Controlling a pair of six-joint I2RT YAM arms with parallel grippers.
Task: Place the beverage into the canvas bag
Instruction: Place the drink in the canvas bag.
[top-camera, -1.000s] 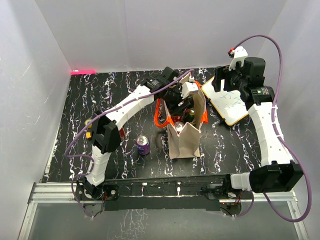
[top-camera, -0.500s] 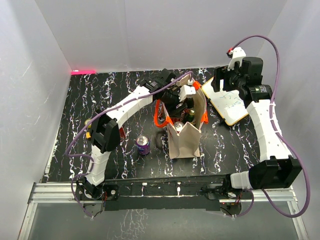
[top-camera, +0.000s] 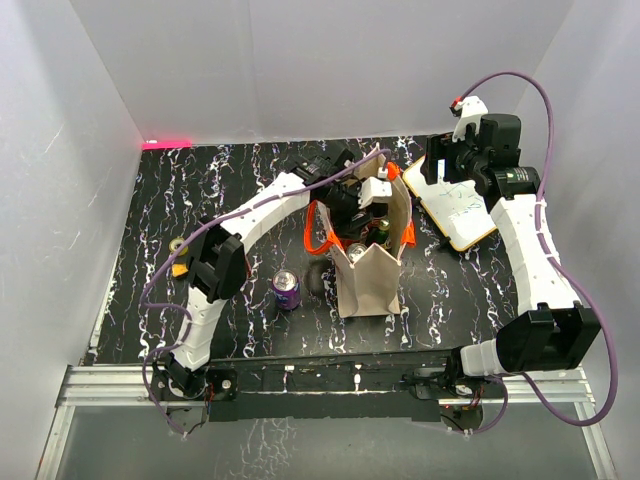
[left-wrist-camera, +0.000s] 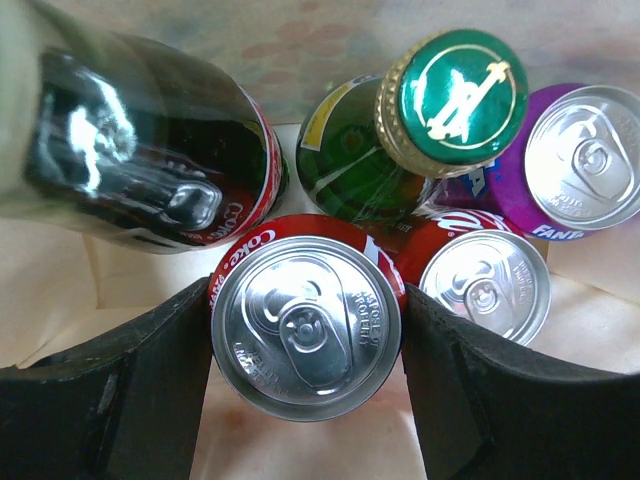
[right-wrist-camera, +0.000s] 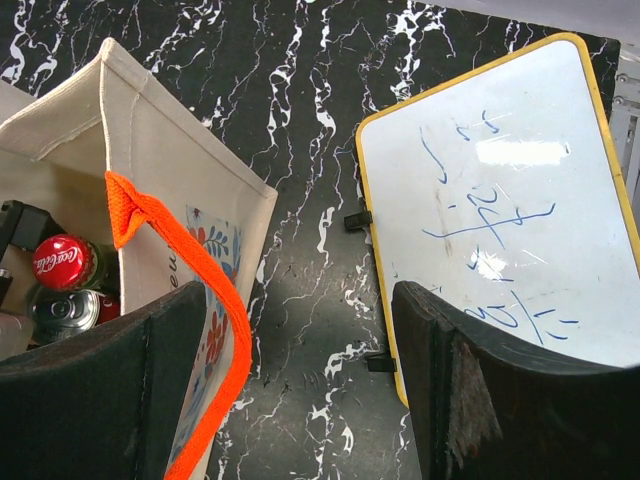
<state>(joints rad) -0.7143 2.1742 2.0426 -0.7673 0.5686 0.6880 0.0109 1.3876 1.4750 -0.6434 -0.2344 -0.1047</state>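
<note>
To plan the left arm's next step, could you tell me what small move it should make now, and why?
Probably lower the left gripper and the red Coke can further: its fingers clasp the can, which is still higher than the neighbouring can inside the canvas bag.

Plain white panels close this place in on three sides: a back wall (top-camera: 330, 70), a left wall (top-camera: 60, 200) and a right wall (top-camera: 600, 150), all bare and matte, meeting in clean vertical seams. The light is even and soft, a little brighter on the back panel, with only faint shadows. Below them lies the table (top-camera: 200, 190), its top black with white veins running across it like marble, and glossy enough to catch pale highlights. In the far left corner, right where the top meets the walls, there is a small red glow (top-camera: 165, 144). Along the near edge runs a silvery metal rail (top-camera: 110, 385), and in front of it a dull grey strip.
</note>
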